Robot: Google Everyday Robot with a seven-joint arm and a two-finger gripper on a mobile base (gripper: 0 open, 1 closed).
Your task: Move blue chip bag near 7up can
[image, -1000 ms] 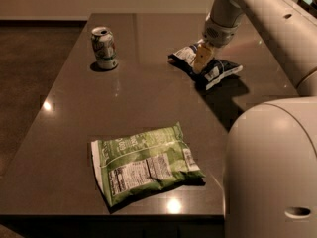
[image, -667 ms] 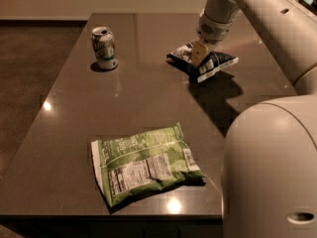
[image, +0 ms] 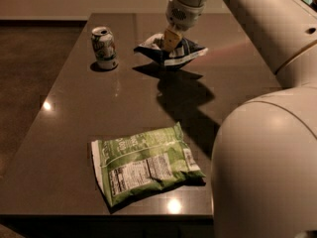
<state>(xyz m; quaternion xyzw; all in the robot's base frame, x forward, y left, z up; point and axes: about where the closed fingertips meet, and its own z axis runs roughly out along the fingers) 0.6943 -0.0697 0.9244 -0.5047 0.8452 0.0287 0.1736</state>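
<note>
The blue chip bag [image: 174, 53], dark navy with white label patches, hangs lifted above the dark table [image: 74, 133] at the back centre, with its shadow below it. My gripper [image: 168, 41] is shut on the bag's top from above. The 7up can [image: 104, 47], green and white with a silver top, stands upright at the back left, a short way to the left of the bag.
A larger light green chip bag [image: 144, 163] lies flat near the table's front edge. My arm [image: 247, 19] reaches in from the upper right, and my pale body [image: 267, 172] fills the lower right.
My gripper has lifted the blue chip bag off the table and carried it left toward the can. The can and the green bag have not moved.
</note>
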